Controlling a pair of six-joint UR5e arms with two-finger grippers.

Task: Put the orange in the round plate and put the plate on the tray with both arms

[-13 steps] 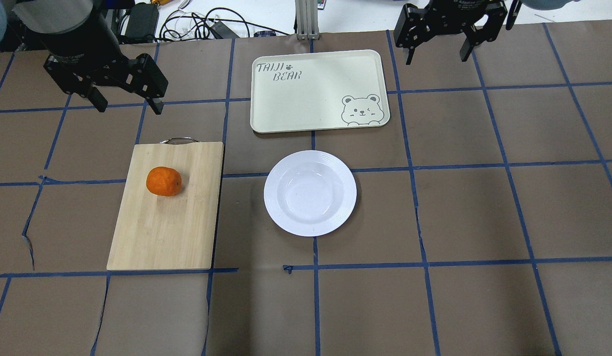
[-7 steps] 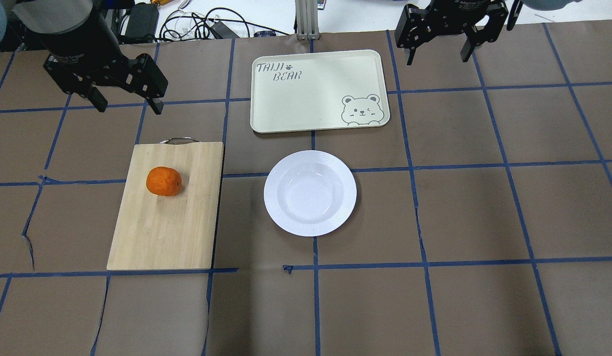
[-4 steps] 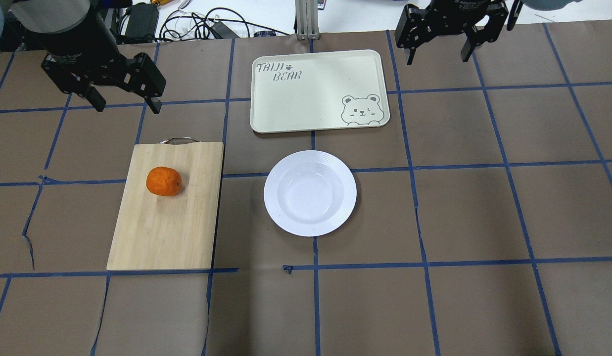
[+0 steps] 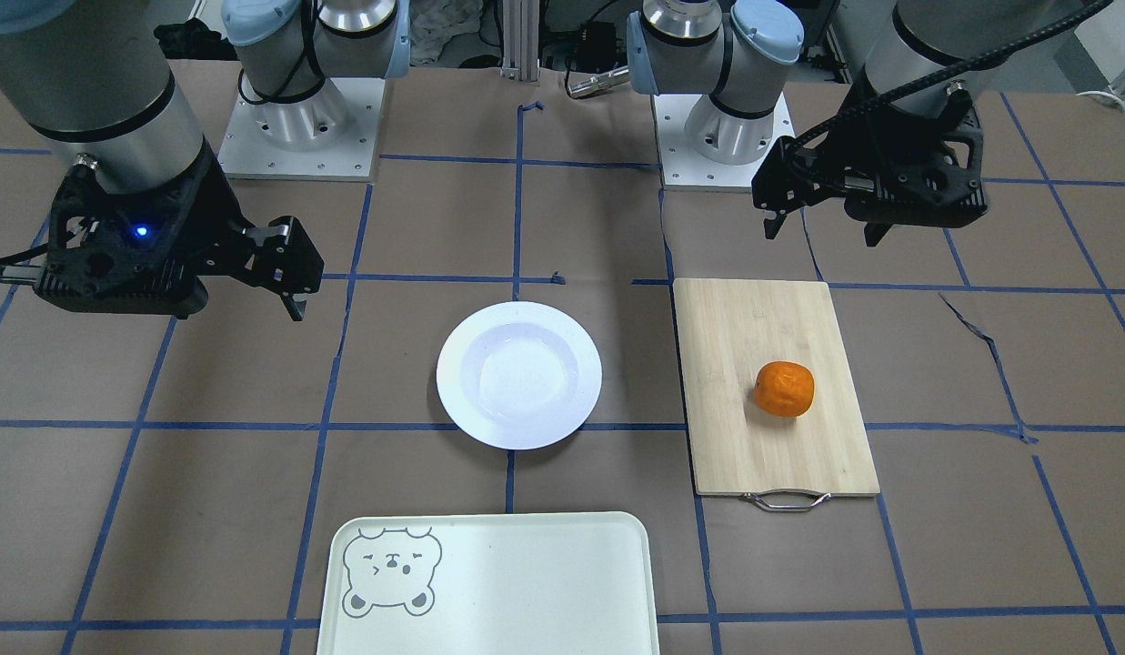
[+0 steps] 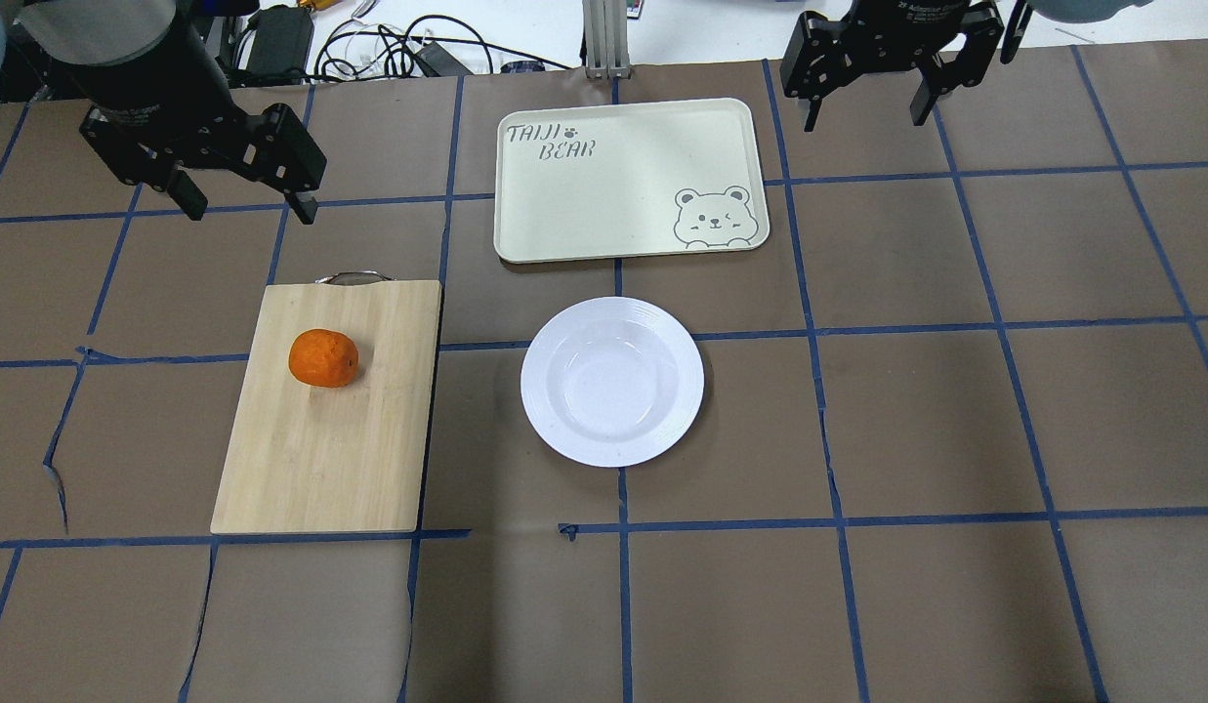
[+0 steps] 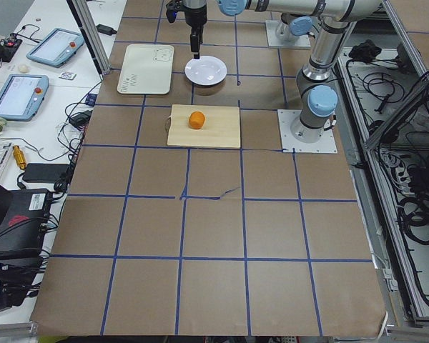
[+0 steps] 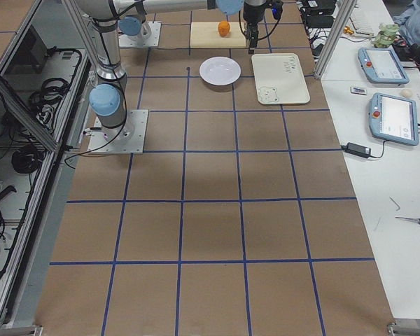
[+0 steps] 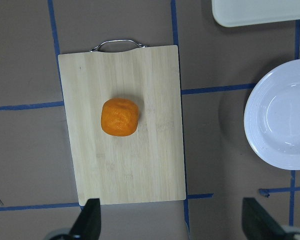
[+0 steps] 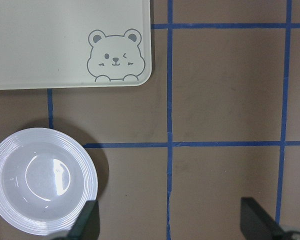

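The orange lies on a bamboo cutting board, left of the white round plate, which sits bare on the table. The cream tray with the bear face lies just beyond the plate. My left gripper hangs open above the board. Its wrist view looks straight down on the orange, well ahead of the open fingers. My right gripper is open too, high beside the tray's right far corner. In the right wrist view, plate and tray show.
Cables and power bricks lie past the table's far edge, with an aluminium post behind the tray. Both arm bases stand at the robot's side. Brown paper with blue tape lines covers the table.
My left gripper has not moved. The right gripper, orange, plate and tray have not moved.
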